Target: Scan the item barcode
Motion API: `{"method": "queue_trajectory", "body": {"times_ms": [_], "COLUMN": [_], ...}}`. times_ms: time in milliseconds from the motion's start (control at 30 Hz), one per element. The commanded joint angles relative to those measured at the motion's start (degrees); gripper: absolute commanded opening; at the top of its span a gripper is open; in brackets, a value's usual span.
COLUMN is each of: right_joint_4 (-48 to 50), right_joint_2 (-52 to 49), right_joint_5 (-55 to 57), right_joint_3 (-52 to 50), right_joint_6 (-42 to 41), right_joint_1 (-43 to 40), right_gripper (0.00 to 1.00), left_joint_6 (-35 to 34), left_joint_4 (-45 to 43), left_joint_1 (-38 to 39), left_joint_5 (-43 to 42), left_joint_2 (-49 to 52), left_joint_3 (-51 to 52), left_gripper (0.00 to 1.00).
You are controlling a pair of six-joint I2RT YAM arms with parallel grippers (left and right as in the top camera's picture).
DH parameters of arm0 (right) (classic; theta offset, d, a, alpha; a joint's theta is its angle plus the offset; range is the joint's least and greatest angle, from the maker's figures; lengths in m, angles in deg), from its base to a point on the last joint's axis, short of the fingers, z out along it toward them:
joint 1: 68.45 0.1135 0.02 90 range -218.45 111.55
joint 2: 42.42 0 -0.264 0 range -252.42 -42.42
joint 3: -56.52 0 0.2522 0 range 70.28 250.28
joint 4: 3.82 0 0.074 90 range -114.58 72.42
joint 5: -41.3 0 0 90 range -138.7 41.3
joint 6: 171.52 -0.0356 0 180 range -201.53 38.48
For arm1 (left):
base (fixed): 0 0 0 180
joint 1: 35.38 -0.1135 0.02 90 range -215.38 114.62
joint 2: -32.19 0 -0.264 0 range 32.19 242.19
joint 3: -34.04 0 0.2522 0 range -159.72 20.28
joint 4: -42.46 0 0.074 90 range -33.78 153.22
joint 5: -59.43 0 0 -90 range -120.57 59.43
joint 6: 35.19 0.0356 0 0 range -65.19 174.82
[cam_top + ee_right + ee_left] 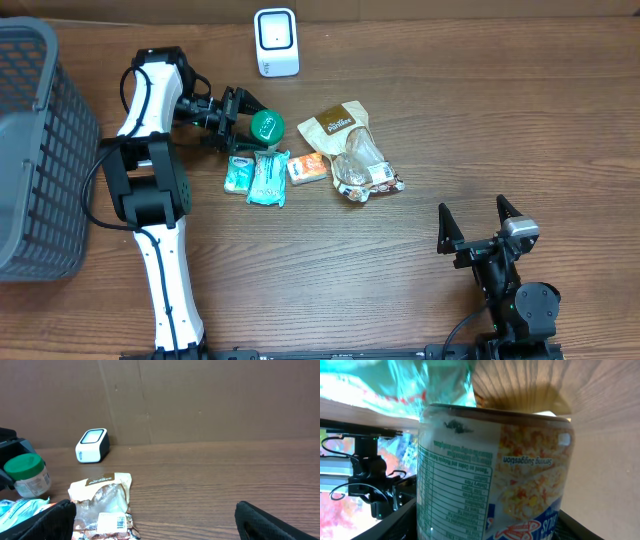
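A small jar with a green lid (266, 125) is held upright above the wooden table, left of the pile of goods. My left gripper (238, 118) reaches it from the left and is shut on it. In the left wrist view the jar's printed label (495, 470) fills the frame, and a black finger presses each lower side. The white barcode scanner (276, 42) stands at the back of the table, apart from the jar. My right gripper (478, 225) is raised at the front right, open and empty. From the right wrist view I see the jar (27, 475) and the scanner (93, 445).
A grey mesh basket (30, 150) fills the left edge. Beside the jar lie two teal packets (268, 178), an orange packet (306, 168) and a clear snack bag (362, 170) with a barcode sticker.
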Motion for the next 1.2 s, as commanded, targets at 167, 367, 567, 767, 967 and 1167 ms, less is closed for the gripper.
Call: {"method": "queue_trajectory", "body": {"times_ms": [167, 367, 567, 767, 967, 1167], "right_joint_4": [0.22, 0.22, 0.22, 0.22, 0.22, 0.22], "right_joint_2": [0.39, 0.39, 0.39, 0.39, 0.39, 0.39], "right_joint_5": [0.52, 0.52, 0.52, 0.52, 0.52, 0.52], "right_joint_3": [-0.59, -0.59, -0.59, -0.59, -0.59, -0.59], "right_joint_6": [-0.2, -0.2, -0.2, -0.2, -0.2, -0.2], "right_joint_1": [0.33, 0.33, 0.33, 0.33, 0.33, 0.33], "right_gripper": [1.0, 1.0, 1.0, 1.0, 1.0, 1.0], "left_joint_6": [-1.49, -6.82, -10.01, -10.49, -8.13, -7.89], "left_joint_4": [-0.81, -5.86, -9.57, -9.53, -9.38, -9.38], "left_joint_1": [-2.14, -2.73, -2.75, -2.73, -2.73, -2.75], "left_joint_5": [0.35, 3.39, 3.67, 5.09, 5.4, 4.9], "left_joint_2": [-0.02, -0.02, -0.02, -0.02, -0.02, -0.02], "left_joint_3": [0.59, 0.59, 0.61, 0.66, 0.66, 0.66], "left_gripper": [0.04, 0.05, 0.05, 0.06, 0.3, 0.83]}}
